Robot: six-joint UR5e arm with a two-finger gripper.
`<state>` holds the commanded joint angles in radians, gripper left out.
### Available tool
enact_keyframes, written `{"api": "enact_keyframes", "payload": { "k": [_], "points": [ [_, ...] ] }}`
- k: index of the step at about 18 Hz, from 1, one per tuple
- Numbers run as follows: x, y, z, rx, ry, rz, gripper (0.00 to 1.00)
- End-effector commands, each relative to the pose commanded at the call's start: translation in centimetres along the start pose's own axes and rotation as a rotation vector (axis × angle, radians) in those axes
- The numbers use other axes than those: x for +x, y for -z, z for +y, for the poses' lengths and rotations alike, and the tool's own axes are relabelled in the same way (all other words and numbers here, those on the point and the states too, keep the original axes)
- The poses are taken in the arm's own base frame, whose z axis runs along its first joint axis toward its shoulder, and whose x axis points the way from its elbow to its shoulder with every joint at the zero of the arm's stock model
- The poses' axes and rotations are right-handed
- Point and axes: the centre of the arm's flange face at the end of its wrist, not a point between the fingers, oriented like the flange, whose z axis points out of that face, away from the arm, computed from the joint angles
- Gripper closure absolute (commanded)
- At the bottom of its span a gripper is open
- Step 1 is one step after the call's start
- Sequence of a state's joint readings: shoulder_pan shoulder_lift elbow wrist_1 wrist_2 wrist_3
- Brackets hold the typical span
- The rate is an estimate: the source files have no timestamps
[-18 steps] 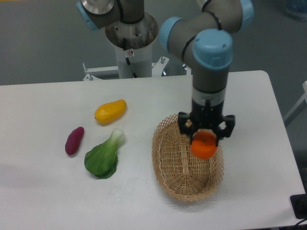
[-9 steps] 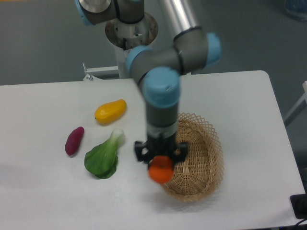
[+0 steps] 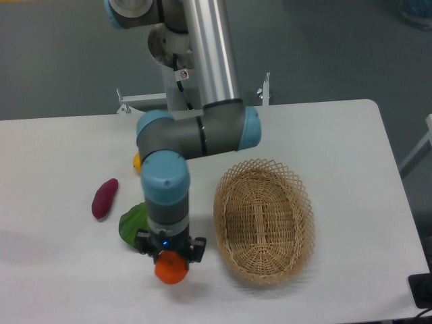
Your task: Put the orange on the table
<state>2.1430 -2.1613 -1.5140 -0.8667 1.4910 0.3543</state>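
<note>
While the arm reaches down over the lower-left-centre of the frame, the tool (image 3: 170, 255) is clamped on the orange (image 3: 171, 268), its two dark fingers showing on either side of the fruit's upper half. The orange sits below the wrist, over the white counter (image 3: 351, 148) just left of the wicker basket (image 3: 264, 229) and clear of its rim; whether the fruit touches the counter surface cannot be told from this view (no gap or contact line is visible beneath it).

The basket lies right of centre, oval, long axis running roughly top to bottom of the frame. A green leafy vegetable (image 3: 132, 221) is partly hidden behind the blue-capped wrist joint, just left of it. A purple, elongated vegetable (image 3: 104, 198) lies further left, well apart from the orange. A sliver of a yellow fruit (image 3: 137, 161) shows at the left edge of the arm's elbow joint, most of it covered. The arm's base stands beyond the counter's far edge, upper left of centre.
</note>
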Motion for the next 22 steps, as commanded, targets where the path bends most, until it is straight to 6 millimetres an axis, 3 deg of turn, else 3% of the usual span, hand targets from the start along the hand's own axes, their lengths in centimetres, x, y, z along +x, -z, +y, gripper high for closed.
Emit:
{"api": "enact_keyframes", "payload": {
  "k": [7,9,11,15,18,22],
  "points": [
    [0.7,-2.0,-0.1,-0.024,-0.015,0.009,0.24],
    [0.8,-2.1,-0.1,-0.025,-0.024,0.007,0.07],
    [0.8,-1.8,-0.2,-0.02,-0.026,0.007,0.0],
    [0.8,-0.8,-0.3,-0.008,-0.028,0.0,0.0],
    [0.7,1.2,-0.8,0.023,-0.031,-0.013,0.0],
    [0.6,1.4,-1.4,0.031,-0.03,-0.017,0.0]
  ]
}}
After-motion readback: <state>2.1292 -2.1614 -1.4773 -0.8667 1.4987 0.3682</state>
